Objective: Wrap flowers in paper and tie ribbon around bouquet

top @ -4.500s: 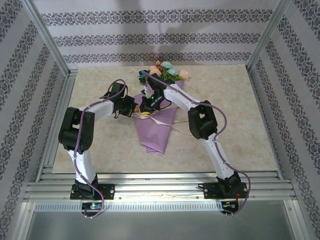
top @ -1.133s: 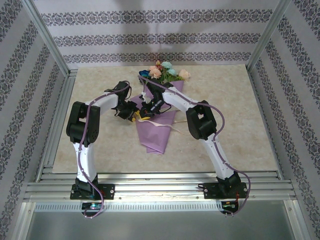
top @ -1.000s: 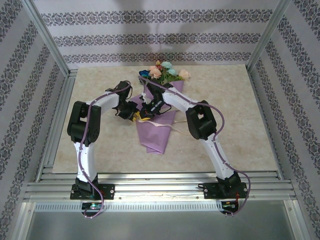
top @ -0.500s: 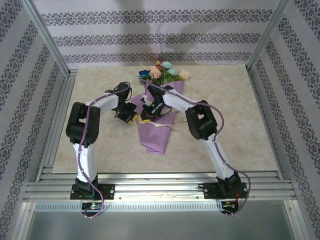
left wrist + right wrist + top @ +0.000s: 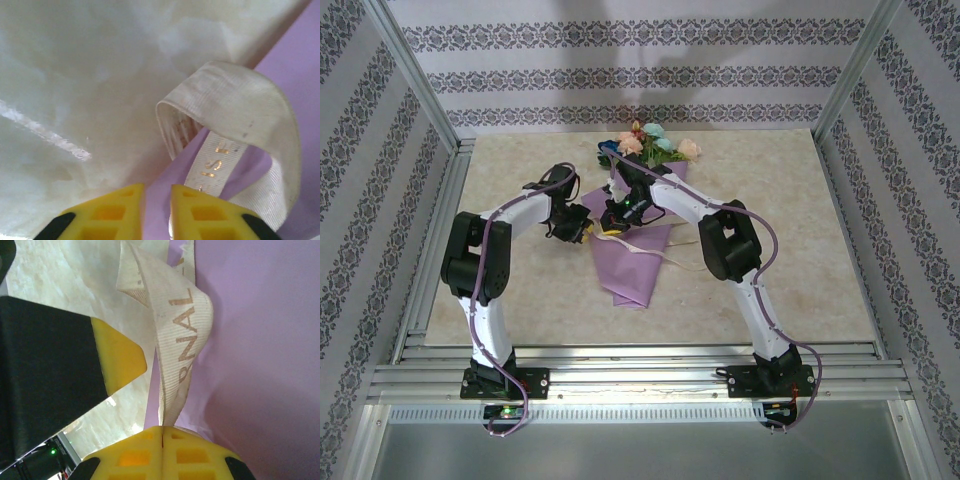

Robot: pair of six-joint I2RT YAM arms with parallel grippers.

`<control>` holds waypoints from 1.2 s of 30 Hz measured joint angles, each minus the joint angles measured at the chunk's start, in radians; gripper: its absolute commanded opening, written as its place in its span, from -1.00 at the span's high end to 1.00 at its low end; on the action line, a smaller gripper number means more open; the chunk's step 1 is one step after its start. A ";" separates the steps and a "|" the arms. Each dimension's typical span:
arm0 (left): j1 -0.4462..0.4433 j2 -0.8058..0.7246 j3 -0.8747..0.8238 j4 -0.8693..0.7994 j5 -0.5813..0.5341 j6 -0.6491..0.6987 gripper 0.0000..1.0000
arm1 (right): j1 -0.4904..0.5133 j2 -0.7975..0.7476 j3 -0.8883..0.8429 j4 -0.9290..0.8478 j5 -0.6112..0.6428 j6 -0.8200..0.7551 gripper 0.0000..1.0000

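The bouquet lies mid-table, with the flowers point(image 5: 650, 145) at the far end of the lilac paper point(image 5: 635, 262) cone. The cream ribbon point(image 5: 642, 248) crosses the cone. My right gripper point(image 5: 616, 222) point(image 5: 162, 430) is shut on the ribbon point(image 5: 181, 315), which rises from its jaws into a printed loop over the paper point(image 5: 260, 350). My left gripper point(image 5: 582, 228) point(image 5: 157, 192) hovers at the cone's left edge, jaws a narrow gap apart, with the paper's point(image 5: 300, 65) edge showing through the gap. The ribbon point(image 5: 235, 100) loop curls just ahead of it and runs beside its right finger point(image 5: 205, 212).
The beige marbled tabletop point(image 5: 790, 220) is ringed by aluminium rails point(image 5: 620, 355) and patterned walls. The left gripper's yellow finger point(image 5: 117, 355) and black body sit close to the left of the right gripper's ribbon.
The left gripper's jaws closed and came slightly apart again, and the left arm's elbow swung out to the left. The right gripper kept its hold on the ribbon.
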State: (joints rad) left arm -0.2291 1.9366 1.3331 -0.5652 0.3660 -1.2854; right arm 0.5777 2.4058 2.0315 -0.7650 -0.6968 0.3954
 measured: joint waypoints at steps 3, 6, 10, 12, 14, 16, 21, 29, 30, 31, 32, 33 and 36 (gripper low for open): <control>0.000 0.010 0.030 -0.004 0.000 -0.002 0.24 | 0.000 0.000 0.000 0.000 0.000 0.003 1.00; 0.000 0.035 0.076 -0.006 -0.001 -0.001 0.26 | 0.000 0.000 0.000 0.003 0.000 0.007 1.00; 0.000 0.077 0.124 -0.020 0.000 0.005 0.26 | 0.000 0.002 0.000 0.008 -0.001 0.018 1.00; -0.002 0.102 0.154 -0.049 0.000 0.018 0.26 | 0.000 0.002 0.000 0.008 -0.001 0.021 1.00; -0.005 0.129 0.181 -0.071 -0.001 0.029 0.26 | -0.004 0.002 0.000 0.010 -0.001 0.022 1.00; -0.011 0.144 0.190 -0.086 -0.001 0.039 0.19 | -0.006 0.002 0.000 0.012 -0.001 0.022 1.00; -0.021 0.173 0.209 -0.124 -0.006 0.061 0.11 | -0.008 0.002 0.000 0.015 -0.004 0.022 1.00; -0.029 0.199 0.248 -0.184 -0.029 0.103 0.40 | -0.013 0.002 0.000 0.025 -0.012 0.026 1.00; -0.029 0.199 0.246 -0.187 -0.031 0.106 0.44 | -0.013 0.002 0.000 0.026 -0.014 0.027 1.00; -0.028 0.198 0.240 -0.187 -0.032 0.107 0.48 | -0.013 0.002 0.000 0.027 -0.017 0.029 1.00; -0.028 0.194 0.233 -0.186 -0.034 0.107 0.53 | -0.013 0.002 -0.001 0.031 -0.019 0.029 1.00; -0.028 0.190 0.227 -0.183 -0.035 0.107 0.56 | -0.013 0.002 -0.002 0.033 -0.021 0.029 1.00; -0.028 0.179 0.208 -0.174 -0.043 0.103 0.68 | -0.013 0.002 -0.010 0.043 -0.026 0.029 1.00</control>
State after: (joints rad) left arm -0.2573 2.1151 1.5414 -0.7391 0.3233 -1.1820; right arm 0.5644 2.4077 2.0216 -0.7219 -0.7231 0.4248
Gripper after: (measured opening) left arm 0.193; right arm 0.056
